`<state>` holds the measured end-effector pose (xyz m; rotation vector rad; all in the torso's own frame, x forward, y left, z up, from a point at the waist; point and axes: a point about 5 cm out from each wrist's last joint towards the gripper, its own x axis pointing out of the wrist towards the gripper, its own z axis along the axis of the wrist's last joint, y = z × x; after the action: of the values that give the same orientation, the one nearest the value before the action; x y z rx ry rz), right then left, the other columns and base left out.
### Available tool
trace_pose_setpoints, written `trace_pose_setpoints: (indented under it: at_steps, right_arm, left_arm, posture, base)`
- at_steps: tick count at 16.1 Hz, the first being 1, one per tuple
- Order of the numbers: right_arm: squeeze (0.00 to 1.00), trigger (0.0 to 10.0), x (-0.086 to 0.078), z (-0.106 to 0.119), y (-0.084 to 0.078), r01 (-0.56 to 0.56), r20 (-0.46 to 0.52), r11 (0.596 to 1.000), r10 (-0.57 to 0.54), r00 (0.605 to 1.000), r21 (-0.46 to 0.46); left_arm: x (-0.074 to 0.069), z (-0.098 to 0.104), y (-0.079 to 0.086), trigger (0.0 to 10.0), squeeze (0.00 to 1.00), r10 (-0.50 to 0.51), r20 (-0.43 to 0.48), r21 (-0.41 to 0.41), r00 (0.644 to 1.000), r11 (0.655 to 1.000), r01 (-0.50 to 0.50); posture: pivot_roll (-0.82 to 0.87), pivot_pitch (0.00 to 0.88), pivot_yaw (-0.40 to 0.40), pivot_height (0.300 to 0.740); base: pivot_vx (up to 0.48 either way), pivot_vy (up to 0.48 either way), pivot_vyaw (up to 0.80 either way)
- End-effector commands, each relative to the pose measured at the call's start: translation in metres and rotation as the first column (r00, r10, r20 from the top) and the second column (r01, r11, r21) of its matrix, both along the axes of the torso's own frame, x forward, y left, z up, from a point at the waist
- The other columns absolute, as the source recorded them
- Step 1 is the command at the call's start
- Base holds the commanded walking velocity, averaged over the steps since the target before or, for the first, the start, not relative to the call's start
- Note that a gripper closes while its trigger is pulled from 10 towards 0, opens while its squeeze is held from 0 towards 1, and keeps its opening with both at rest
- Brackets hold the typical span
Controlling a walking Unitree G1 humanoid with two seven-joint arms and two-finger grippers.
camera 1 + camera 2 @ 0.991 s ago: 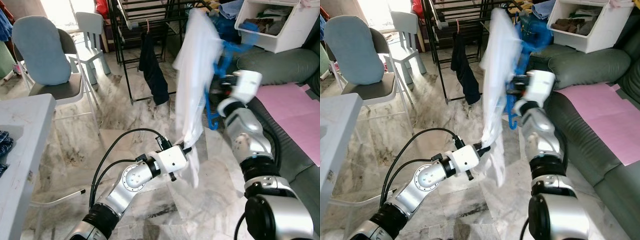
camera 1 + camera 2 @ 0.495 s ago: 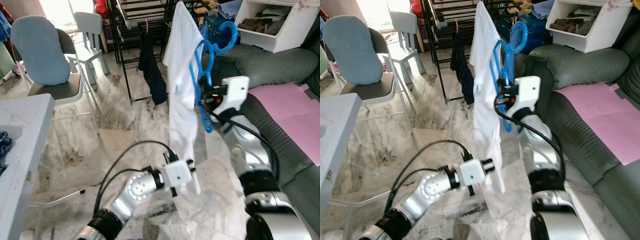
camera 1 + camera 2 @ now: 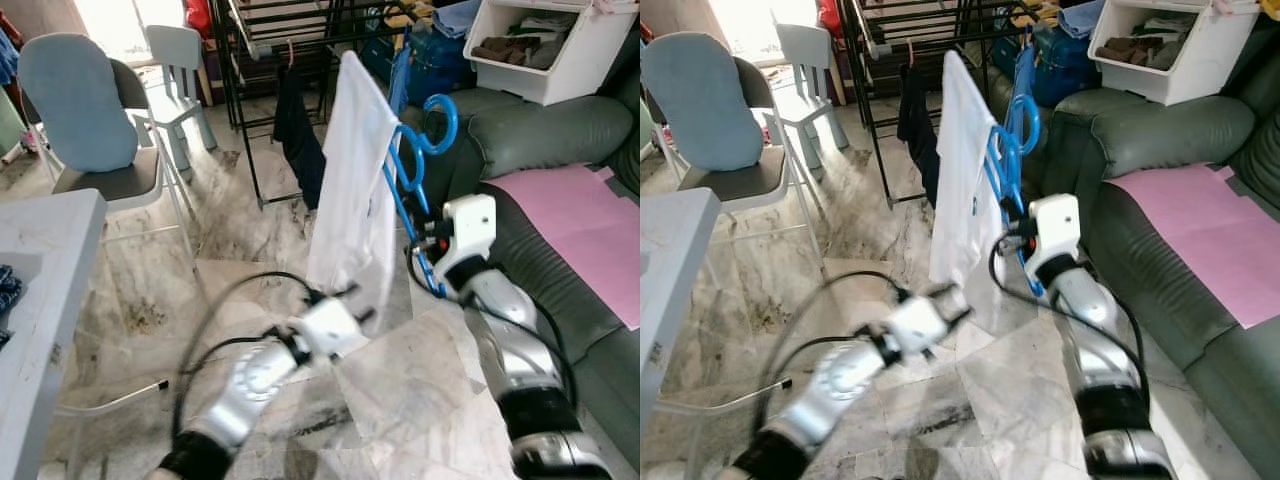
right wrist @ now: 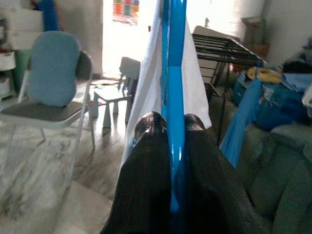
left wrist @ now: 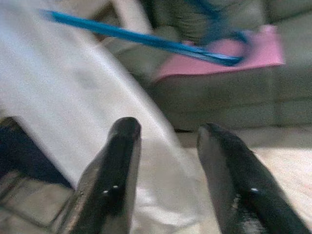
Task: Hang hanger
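Note:
A blue plastic hanger [image 3: 405,190] carries a white shirt [image 3: 350,190], and its hook [image 3: 440,112] points right toward the green sofa. My right gripper [image 3: 428,250] is shut on the hanger's lower part, which shows as a blue bar [image 4: 174,97] pinched between the black fingers [image 4: 146,161]. My left gripper [image 3: 350,305] is blurred at the shirt's lower hem. Its fingers [image 5: 119,161] stand apart and open, with the white cloth [image 5: 63,97] just beyond them.
A dark garment [image 3: 298,130] hangs on the rack. A chair with a blue cushion [image 3: 85,105] and a small white chair [image 3: 180,60] stand at the left, beside a grey table [image 3: 40,260]. A green sofa [image 3: 560,130] with a pink sheet [image 3: 575,215] and a white bin [image 3: 550,45] lie to the right.
My right gripper has brought the hanger and shirt lower and more upright. My left gripper, which held the hem, now stands open next to it.

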<state>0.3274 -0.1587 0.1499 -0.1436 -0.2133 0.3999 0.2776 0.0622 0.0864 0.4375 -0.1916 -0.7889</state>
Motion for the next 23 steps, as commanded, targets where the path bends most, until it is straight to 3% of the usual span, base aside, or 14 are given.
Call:
trace_pose_setpoints:
  at_steps: [1,7,11,15,17,18,23]
  right_arm:
    - [0.0,10.0,-0.012,0.006,-0.004,-0.068,0.066,0.996,0.072,0.995,-0.059]
    - [0.0,10.0,-0.044,-0.024,-0.034,-0.227,-0.097,0.963,0.214,0.972,-0.144]
    - [0.0,10.0,-0.061,-0.035,-0.045,-0.385,-0.216,0.897,0.34,0.915,-0.219]
    - [0.0,10.0,-0.069,-0.041,-0.058,-0.486,-0.306,0.831,0.405,0.862,-0.271]
    - [0.0,10.0,-0.069,-0.04,-0.06,-0.506,-0.32,0.822,0.421,0.849,-0.26]
    - [0.0,10.0,-0.069,-0.038,-0.06,-0.514,-0.322,0.822,0.432,0.843,-0.243]
    - [0.0,10.0,-0.073,-0.042,-0.061,-0.578,-0.366,0.764,0.471,0.803,-0.286]
  left_arm:
    - [0.008,0.012,0.026,10.0,1.0,0.094,0.049,-0.025,0.994,0.995,-0.093]
    - [0.017,0.026,0.063,10.0,1.0,0.111,0.141,0.071,0.984,0.99,-0.122]
    - [0.01,0.015,0.074,10.0,1.0,0.037,0.165,0.191,0.986,0.979,-0.069]
    - [0.006,0.004,0.079,10.0,1.0,-0.065,0.152,0.332,0.986,0.943,0.011]
    - [0.007,0.001,0.081,10.0,1.0,-0.103,0.134,0.381,0.986,0.923,0.045]
    - [0.008,0.0,0.082,10.0,1.0,-0.122,0.146,0.426,0.982,0.903,0.049]
    - [0.024,0.011,0.086,10.0,1.0,-0.192,0.167,0.502,0.967,0.861,0.084]
  posture:
    - [-0.14,0.0,0.014,0.74]
    - [-0.14,0.0,0.016,0.74]
    - [-0.15,0.0,0.016,0.74]
    - [-0.15,0.0,0.012,0.74]
    - [-0.15,0.0,0.015,0.74]
    - [-0.15,0.0,0.016,0.74]
    - [-0.15,0.0,0.015,0.74]
  base:
    - [0.0,0.0,0.0]
    - [0.0,0.0,0.0]
    - [0.0,0.0,0.0]
    - [0.0,0.0,0.0]
    - [0.0,0.0,0.0]
    - [0.0,0.0,0.0]
    - [0.0,0.0,0.0]
